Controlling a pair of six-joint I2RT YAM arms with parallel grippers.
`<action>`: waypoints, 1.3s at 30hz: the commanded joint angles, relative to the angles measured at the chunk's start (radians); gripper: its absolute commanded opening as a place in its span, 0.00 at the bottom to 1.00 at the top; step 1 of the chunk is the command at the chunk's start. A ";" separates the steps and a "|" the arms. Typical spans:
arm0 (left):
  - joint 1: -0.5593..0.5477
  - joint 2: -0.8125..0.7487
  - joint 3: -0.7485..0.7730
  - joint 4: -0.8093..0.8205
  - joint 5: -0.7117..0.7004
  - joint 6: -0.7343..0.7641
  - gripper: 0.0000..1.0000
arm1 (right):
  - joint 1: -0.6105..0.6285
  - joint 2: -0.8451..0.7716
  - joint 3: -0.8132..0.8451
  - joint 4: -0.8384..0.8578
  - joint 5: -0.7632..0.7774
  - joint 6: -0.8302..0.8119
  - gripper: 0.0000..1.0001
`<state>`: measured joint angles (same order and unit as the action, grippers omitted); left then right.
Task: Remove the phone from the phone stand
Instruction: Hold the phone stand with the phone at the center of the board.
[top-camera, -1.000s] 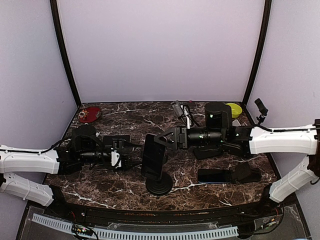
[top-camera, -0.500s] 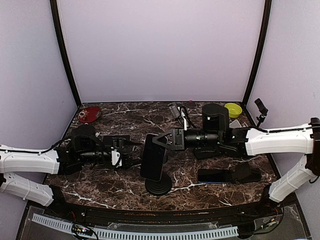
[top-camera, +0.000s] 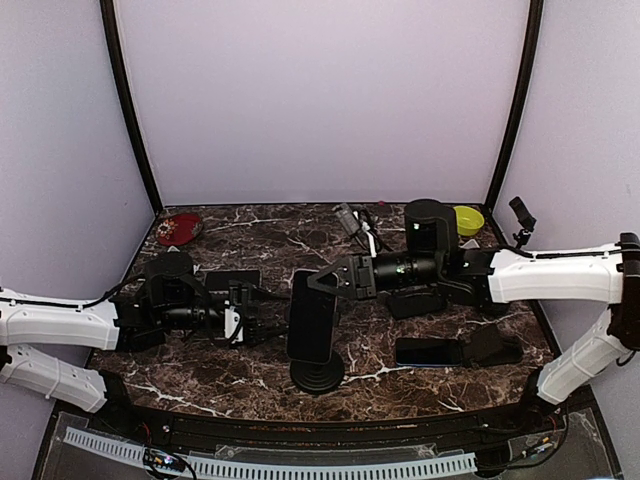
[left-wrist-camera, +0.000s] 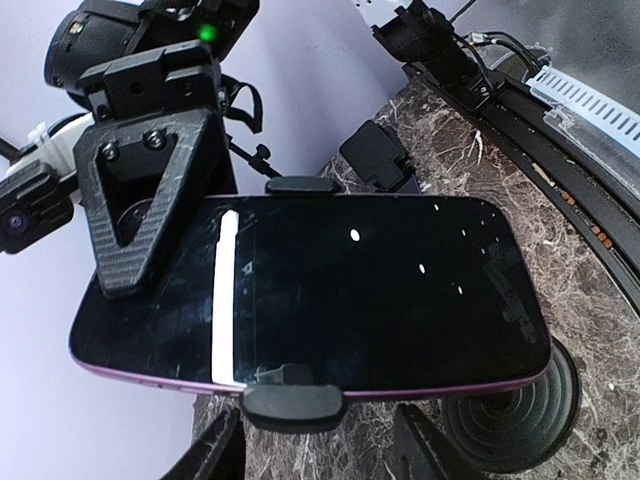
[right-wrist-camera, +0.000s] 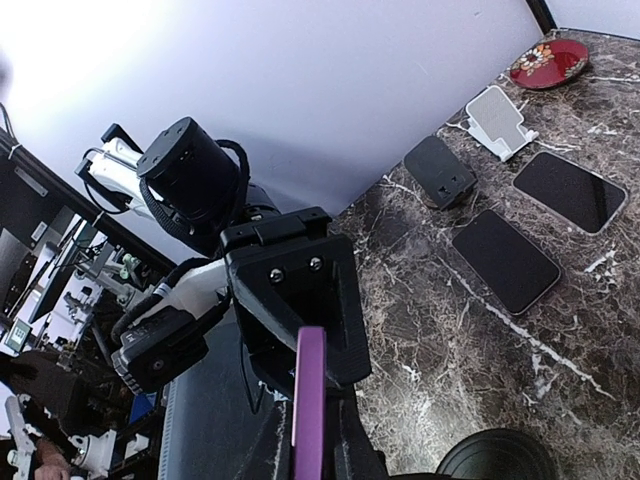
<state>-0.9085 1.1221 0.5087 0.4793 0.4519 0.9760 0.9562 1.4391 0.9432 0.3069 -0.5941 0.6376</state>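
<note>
pinching phone (top-camera: 312, 318) top: right hand (top-camera: 320, 284) | long axis vertical | left hand (top-camera: 266, 326) spread

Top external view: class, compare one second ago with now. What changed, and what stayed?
The right hand closed on the top edge of the phone. The left hand, open, edged right toward it. The phone stayed clamped in the phone stand; the spare phone stayed flat.

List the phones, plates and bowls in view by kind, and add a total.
Phones: 4 (mounted phone, flat phone on the right, nearer left phone, farther left phone)
Plates: 1 (red plate)
Bowls: 1 (yellow bowl)
Total: 6
</note>
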 joint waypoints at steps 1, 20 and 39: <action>-0.028 0.027 0.041 0.033 0.018 -0.013 0.51 | -0.028 0.021 0.042 -0.009 -0.078 -0.046 0.00; -0.050 -0.021 0.009 -0.020 -0.072 -0.007 0.00 | -0.045 0.028 0.055 -0.098 -0.133 -0.088 0.00; 0.019 -0.098 -0.077 -0.060 -0.095 -0.016 0.00 | -0.039 0.021 0.075 -0.178 -0.243 -0.177 0.00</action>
<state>-0.9401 1.0607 0.4751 0.4679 0.3805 0.9836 0.9401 1.4792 1.0164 0.2176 -0.7303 0.5003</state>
